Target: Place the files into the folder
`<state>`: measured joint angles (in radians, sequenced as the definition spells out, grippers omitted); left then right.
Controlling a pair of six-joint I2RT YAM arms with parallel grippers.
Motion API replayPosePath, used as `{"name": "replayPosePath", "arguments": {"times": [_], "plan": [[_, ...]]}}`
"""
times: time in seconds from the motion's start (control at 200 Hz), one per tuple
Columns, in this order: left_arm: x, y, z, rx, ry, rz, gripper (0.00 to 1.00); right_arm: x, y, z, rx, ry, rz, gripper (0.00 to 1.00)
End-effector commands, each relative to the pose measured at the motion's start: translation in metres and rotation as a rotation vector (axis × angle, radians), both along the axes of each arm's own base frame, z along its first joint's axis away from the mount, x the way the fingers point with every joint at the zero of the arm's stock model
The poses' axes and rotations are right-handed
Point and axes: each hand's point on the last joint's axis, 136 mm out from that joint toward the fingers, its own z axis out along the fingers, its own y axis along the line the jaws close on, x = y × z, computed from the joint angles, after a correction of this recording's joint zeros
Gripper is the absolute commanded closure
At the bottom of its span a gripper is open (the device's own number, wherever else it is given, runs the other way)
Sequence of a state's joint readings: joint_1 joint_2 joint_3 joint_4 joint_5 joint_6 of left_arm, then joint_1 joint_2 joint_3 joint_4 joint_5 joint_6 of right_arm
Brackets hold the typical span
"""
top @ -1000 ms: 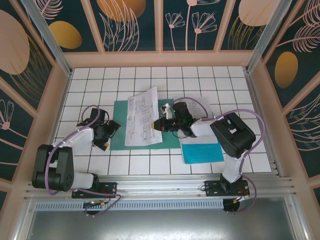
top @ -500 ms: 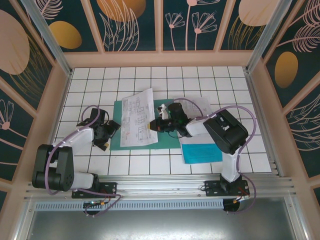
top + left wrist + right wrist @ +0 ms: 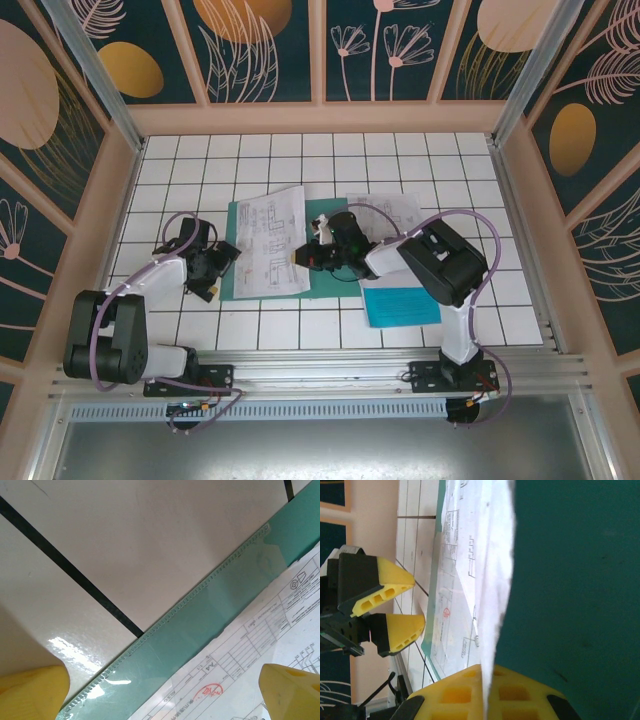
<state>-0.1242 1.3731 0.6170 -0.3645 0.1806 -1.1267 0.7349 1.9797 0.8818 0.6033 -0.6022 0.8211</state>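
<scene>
The teal-green folder (image 3: 322, 213) lies open and flat left of the table's centre. A white printed file (image 3: 268, 240) lies across it. My right gripper (image 3: 298, 258) is shut on that sheet's right edge. In the right wrist view the paper (image 3: 487, 555) stands on edge, pinched between the yellow fingers (image 3: 455, 695) over the folder (image 3: 570, 580). My left gripper (image 3: 217, 268) is open at the folder's left edge. Its yellow fingertips (image 3: 30, 692) straddle the folder's ridged border (image 3: 200, 615) and the sheet's corner (image 3: 270, 645). A second white file (image 3: 392, 213) and the cyan-blue sheet (image 3: 400, 303) lie to the right.
The table is white tile with dark grout lines (image 3: 300, 160), bounded by wooden walls (image 3: 320, 118) at the back and sides. The right arm's elbow (image 3: 445, 262) hangs over the second white sheet and the blue sheet. The left gripper's fingers (image 3: 390, 605) appear in the right wrist view.
My right gripper has moved left across the folder, drawing the white sheet with it. The sheet now covers the folder's left half. The left arm has not moved.
</scene>
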Motion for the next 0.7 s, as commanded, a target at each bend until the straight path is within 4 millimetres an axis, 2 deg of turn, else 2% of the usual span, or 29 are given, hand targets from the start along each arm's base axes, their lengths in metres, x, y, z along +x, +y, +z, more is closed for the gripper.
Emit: {"name": "replayPosePath", "arguments": {"times": [0.0,0.696], "plan": [[-0.01,-0.034,-0.017,-0.175,0.035,-0.061,0.01,0.008,0.004,0.001,0.024,-0.001,-0.05,1.0],[-0.008,-0.041,-0.017,-0.217,0.028,-0.081,0.01,0.002,0.027,-0.006,0.034,0.028,-0.059,1.0]]}}
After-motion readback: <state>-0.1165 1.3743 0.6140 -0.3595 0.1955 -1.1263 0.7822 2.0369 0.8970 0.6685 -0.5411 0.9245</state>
